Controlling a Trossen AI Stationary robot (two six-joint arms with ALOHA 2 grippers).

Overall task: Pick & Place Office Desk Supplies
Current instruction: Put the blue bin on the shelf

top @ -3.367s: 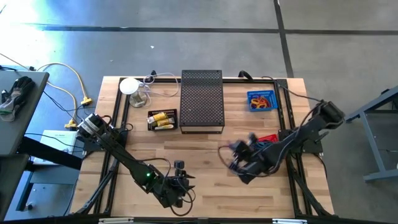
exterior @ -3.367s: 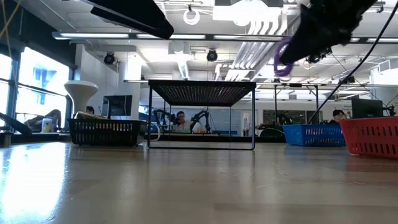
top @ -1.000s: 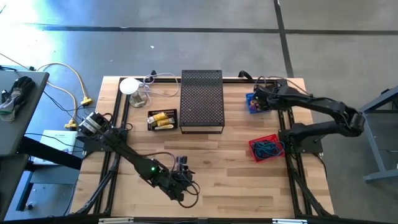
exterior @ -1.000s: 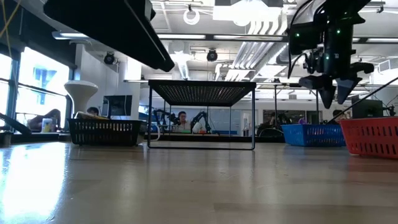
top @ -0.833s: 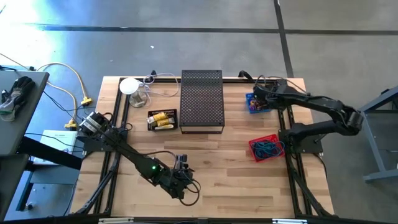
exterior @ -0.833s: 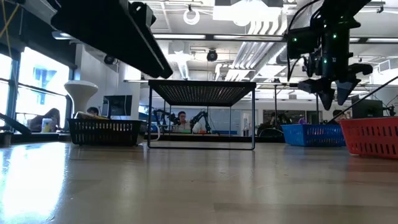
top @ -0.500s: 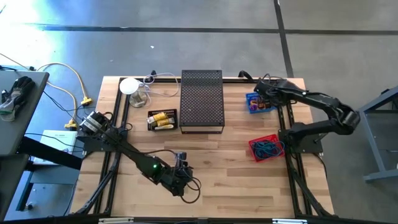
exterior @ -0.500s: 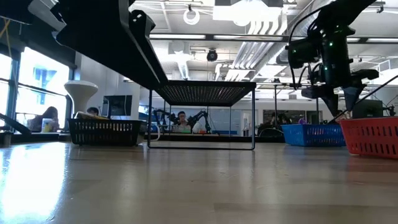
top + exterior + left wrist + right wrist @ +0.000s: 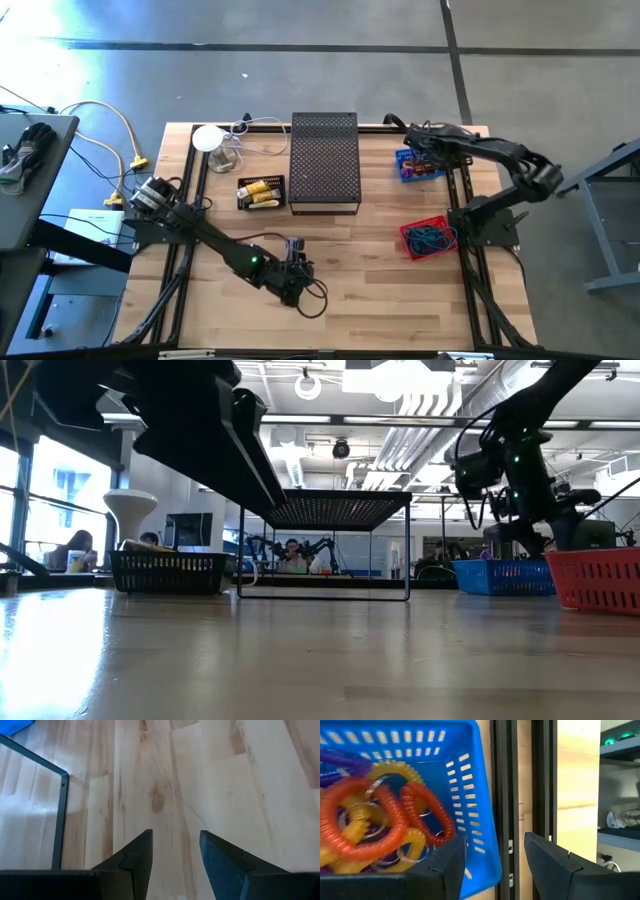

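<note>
A blue basket [image 9: 421, 164] at the far right holds coiled loops [image 9: 380, 820] in orange, red, yellow and purple. My right gripper [image 9: 495, 837] hangs open just above that basket's outer wall [image 9: 470, 785] and touches nothing. It also shows in the high view [image 9: 419, 151]. A red basket [image 9: 428, 238] with dark loops sits nearer, and a black basket [image 9: 261, 192] left of the centre holds yellow pieces. My left gripper [image 9: 175, 832] is open over bare wood near the table's front middle [image 9: 297, 262], with nothing between its fingers.
A black mesh riser [image 9: 324, 160] stands at the far middle on thin legs [image 9: 61, 795]. A white round object and cables [image 9: 212, 140] lie at the far left. Black frame rails [image 9: 505, 800] run beside the blue basket. Bare wood lies across the near middle.
My right gripper has sunk toward the blue basket and shifted a little toward the table's right edge, opening. My left gripper has crept toward the far edge over bare wood, still open.
</note>
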